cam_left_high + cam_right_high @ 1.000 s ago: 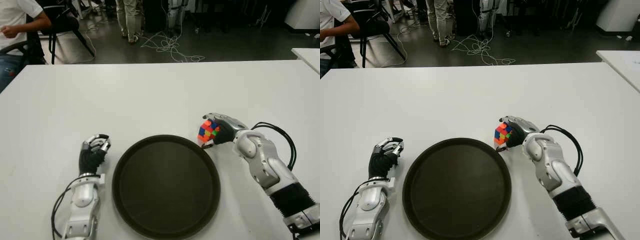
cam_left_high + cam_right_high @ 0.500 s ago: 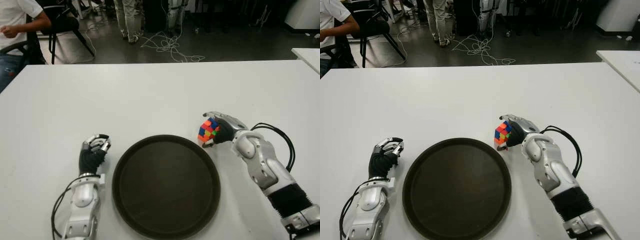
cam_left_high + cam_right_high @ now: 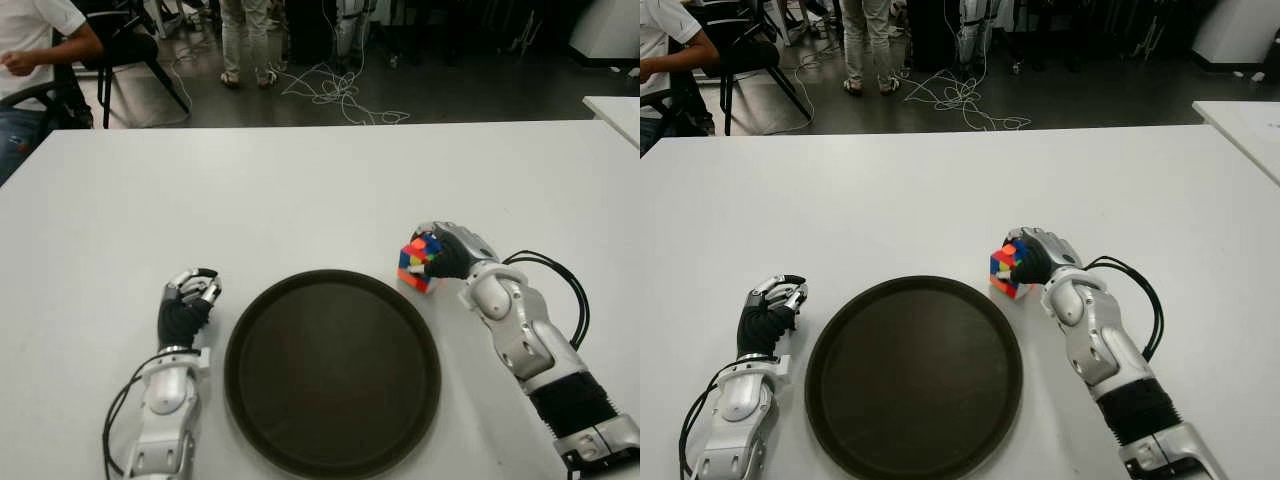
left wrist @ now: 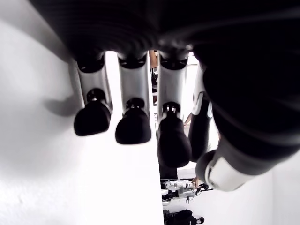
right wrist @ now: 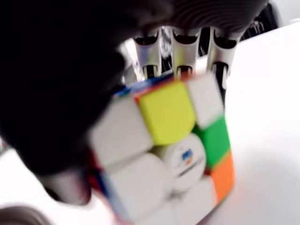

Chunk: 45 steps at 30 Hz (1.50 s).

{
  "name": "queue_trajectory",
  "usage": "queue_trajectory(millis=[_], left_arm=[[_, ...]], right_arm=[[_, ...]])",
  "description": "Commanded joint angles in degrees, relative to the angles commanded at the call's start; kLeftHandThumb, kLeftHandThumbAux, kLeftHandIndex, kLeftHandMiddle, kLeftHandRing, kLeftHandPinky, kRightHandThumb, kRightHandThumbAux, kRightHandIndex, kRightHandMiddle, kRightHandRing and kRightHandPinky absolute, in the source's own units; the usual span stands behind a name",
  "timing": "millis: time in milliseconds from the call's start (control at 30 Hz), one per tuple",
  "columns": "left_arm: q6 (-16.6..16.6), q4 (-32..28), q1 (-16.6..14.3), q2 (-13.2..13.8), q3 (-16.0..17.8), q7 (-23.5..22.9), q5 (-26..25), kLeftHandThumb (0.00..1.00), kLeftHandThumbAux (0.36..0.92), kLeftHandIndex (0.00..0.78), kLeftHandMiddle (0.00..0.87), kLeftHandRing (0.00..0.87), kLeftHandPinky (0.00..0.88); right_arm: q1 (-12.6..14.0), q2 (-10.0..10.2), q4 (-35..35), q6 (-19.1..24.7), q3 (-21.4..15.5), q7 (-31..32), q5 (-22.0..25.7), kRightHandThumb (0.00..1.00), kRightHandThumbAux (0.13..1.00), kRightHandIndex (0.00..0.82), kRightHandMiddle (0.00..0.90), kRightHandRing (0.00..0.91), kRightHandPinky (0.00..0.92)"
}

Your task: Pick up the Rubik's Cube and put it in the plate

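In the eye views the right hand [image 3: 448, 254] gripped the Rubik's Cube [image 3: 417, 264] just off the plate [image 3: 332, 370] at its far right rim, low over the table [image 3: 300, 190]. The left hand [image 3: 187, 300] showed beside the plate's left rim. The left wrist view showed its fingers [image 4: 133, 125] loosely curled, holding nothing. In the right wrist view the fingers [image 5: 183, 51] wrapped the cube's far side; carried this low, I judged it could clip the rim and twist loose
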Motion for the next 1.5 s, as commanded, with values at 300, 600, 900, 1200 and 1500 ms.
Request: queue_trajectory(millis=[300, 600, 900, 1200, 1500], left_arm=[[-0.5, 0.0, 0.1, 0.0, 0.0, -0.2, -0.1, 0.709, 0.703, 0.442, 0.786, 0.796, 0.776], [-0.1, 0.0, 0.0, 0.0, 0.1, 0.0, 0.0, 0.709, 0.703, 0.441, 0.780, 0.788, 0.770], [-0.2, 0.2, -0.1, 0.1, -0.1, 0.2, 0.4, 0.709, 0.703, 0.442, 0.783, 0.792, 0.775], [-0.1, 0.2, -0.2, 0.2, 0.0, 0.2, 0.5, 0.709, 0.703, 0.441, 0.785, 0.796, 0.776], [0.5, 0.1, -0.2, 0.1, 0.1, 0.2, 0.2, 0.709, 0.703, 0.441, 0.783, 0.795, 0.777]], right_arm=[[-0.3, -0.2, 1.0, -1.1, 0.1, -1.1, 0.0, 0.674, 0.735, 0.423, 0.590, 0.621, 0.628], [-0.5, -0.3, 1.7, -1.8, 0.0, -1.6, 0.1, 0.675, 0.735, 0.424, 0.616, 0.650, 0.662], [-0.7, -0.5, 1.8, -2.2, -0.2, -1.7, 0.2, 0.674, 0.736, 0.423, 0.568, 0.635, 0.640], [-0.2, 0.1, 1.0, -2.2, -0.9, -3.8, 0.2, 0.675, 0.734, 0.424, 0.591, 0.642, 0.632], [1.3, 2.3, -1.4, -4.4, -6.0, -9.5, 3.8, 0.685, 0.729, 0.432, 0.717, 0.738, 0.738]])
